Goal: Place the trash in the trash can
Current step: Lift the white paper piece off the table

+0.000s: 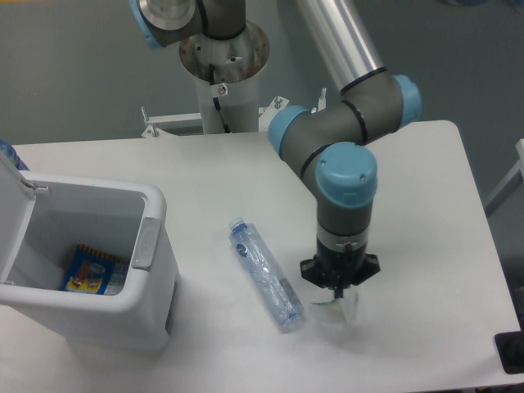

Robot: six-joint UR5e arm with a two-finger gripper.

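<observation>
The crushed clear bluish bottle (264,274) with its blue cap lies slantwise on the white table, cap end toward the back left. To the bottle's right, the small crumpled white wrapper (337,310) is held above the table. My gripper (338,290) points straight down directly over the wrapper, and its fingers are closed on it. The white trash can (152,237) stands at the left with its lid raised, well apart from the gripper.
A blue-and-yellow snack packet (88,271) lies on the bottom of the trash can. The raised lid (11,173) stands at the can's far left. The arm's base column (223,74) rises behind the table. The table's right edge (483,246) is near.
</observation>
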